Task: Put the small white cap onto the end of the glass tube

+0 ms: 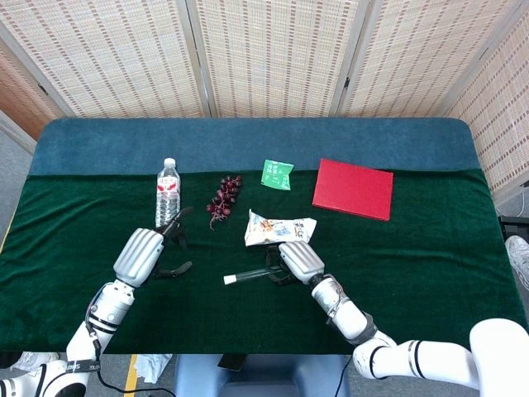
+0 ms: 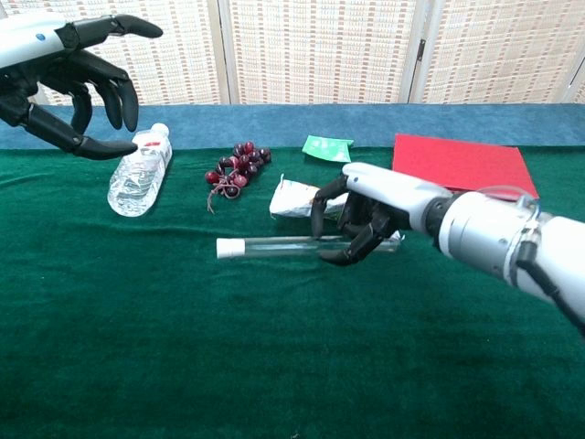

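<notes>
Right hand (image 2: 366,224) is shown pinching the glass tube (image 2: 292,244), already fitted with its small white cap (image 2: 230,247), low over the green tablecloth (image 2: 274,347), while the left hand (image 2: 78,87) is held spread and empty, so only release appears left.

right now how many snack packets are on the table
2: a small green foil packet at the back between the dark red grape bunch and the flat red book, and a white printed snack bag beyond the right hand.

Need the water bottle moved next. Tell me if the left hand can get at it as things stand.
Probably yes. The left hand hangs open and holds nothing, right beside the water bottle, which lies on the cloth with nothing between them.
</notes>
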Controlling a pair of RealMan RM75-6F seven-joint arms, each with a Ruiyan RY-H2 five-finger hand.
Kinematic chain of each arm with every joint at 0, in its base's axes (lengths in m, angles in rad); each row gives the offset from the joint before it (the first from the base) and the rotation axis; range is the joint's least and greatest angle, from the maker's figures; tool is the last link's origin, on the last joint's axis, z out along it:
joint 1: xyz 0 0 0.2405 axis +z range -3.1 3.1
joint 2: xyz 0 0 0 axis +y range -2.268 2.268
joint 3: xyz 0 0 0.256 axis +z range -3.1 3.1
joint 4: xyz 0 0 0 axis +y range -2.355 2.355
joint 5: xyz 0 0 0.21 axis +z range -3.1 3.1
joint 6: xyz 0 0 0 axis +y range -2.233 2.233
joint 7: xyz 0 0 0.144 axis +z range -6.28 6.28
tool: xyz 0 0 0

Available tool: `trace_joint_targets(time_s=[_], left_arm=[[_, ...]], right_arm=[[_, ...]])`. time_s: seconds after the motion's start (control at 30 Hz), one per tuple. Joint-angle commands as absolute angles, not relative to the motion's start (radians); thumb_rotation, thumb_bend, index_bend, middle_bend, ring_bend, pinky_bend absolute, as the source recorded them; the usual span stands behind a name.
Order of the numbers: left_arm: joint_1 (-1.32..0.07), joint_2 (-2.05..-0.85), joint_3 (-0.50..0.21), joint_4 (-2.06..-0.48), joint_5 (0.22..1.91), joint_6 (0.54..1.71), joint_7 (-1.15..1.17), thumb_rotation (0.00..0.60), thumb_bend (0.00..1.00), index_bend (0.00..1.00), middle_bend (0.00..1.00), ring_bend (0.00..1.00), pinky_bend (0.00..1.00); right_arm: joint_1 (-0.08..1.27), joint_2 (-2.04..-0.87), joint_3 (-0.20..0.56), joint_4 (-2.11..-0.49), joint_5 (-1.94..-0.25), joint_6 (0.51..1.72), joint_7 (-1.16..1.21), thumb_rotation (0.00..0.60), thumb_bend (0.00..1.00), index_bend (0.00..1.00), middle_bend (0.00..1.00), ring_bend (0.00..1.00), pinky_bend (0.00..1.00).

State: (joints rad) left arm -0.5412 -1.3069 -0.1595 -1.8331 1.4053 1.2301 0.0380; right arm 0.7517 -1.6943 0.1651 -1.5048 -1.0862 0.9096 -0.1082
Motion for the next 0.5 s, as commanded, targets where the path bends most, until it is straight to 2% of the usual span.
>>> trace_joint_targets(time_s=[0.03,0.17,0.3,0.5], left_arm=[[-0.537,-1.308,-0.156,-1.829,1.405,1.232,0.036,0.600,0.29,0.00,0.55,0.49,0.65],[-0.531,-1.308,-0.152,-1.824,1.405,1.234,0.029,0.600,0.29,0.00,0.54,0.48,0.64],[-0.527,-1.309,-0.150,-1.821,1.407,1.235,0.025,0.600,0.29,0.00,0.53,0.47,0.64],[-0.520,-1.322,-0.151,-1.811,1.423,1.253,0.012,0.600,0.29,0.00,0.53,0.47,0.63]], right_arm=[[0.753,-1.728,0.158,-1.473,-1.072,0.919,-0.145,0.600,0.86,0.87,1.00,1.00,1.00],[0.747,-1.753,0.155,-1.458,-1.071,0.931,-0.159,0.600,0.85,0.75,1.00,1.00,1.00],[0.740,-1.764,0.151,-1.451,-1.077,0.945,-0.180,0.600,0.74,0.57,1.00,1.00,1.00],[0.737,-1.765,0.146,-1.452,-1.066,0.941,-0.221,0.600,0.69,0.46,1.00,1.00,1.00]])
